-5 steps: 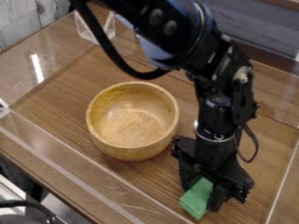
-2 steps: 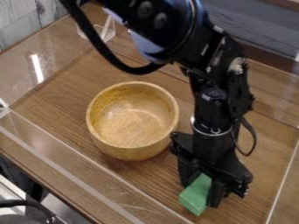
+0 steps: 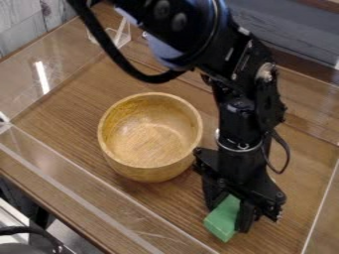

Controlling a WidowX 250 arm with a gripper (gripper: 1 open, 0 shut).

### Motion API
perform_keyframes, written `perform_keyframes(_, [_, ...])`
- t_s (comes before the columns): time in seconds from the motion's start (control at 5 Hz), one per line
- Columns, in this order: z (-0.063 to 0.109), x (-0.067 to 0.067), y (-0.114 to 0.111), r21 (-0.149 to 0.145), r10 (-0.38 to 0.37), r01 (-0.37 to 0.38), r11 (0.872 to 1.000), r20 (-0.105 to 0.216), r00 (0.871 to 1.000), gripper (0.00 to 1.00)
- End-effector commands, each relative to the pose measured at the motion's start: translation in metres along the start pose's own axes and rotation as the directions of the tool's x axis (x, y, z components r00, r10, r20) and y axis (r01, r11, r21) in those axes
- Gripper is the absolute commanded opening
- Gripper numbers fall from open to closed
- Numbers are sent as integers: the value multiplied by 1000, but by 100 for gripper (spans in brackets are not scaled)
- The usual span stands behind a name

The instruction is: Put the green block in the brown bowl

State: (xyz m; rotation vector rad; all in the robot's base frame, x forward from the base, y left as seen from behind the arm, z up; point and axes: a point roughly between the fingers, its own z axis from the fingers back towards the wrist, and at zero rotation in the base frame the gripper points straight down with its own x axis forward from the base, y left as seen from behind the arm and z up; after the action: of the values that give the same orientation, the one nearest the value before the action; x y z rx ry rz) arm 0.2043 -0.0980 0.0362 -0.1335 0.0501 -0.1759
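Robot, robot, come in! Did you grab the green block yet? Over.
Gripper shut on green block, down at the table. Brown bowl empty, just to the picture's left. Nothing between them. Over.

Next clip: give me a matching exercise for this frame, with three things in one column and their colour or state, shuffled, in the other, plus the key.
Things:
1. block
2. bowl
3. gripper

States:
A. tan wood, nothing inside
B. pointing down, shut on the block
C. green, on the table right of the bowl, between the fingers

Pairs: 1-C, 2-A, 3-B
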Motion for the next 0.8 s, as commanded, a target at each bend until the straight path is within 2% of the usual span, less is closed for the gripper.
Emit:
perform_keyframes(0.0, [6,6,1,-13,9,-8,1000,36,999,0])
perform_keyframes(0.2, [5,6,1,-17,9,-9,1000,35,999,0])
perform_keyframes(0.4, [19,2,2,-23,31,-31,999,17,999,0])
perform_keyframes(0.6, [46,-1,5,-26,65,-64,998,18,998,0])
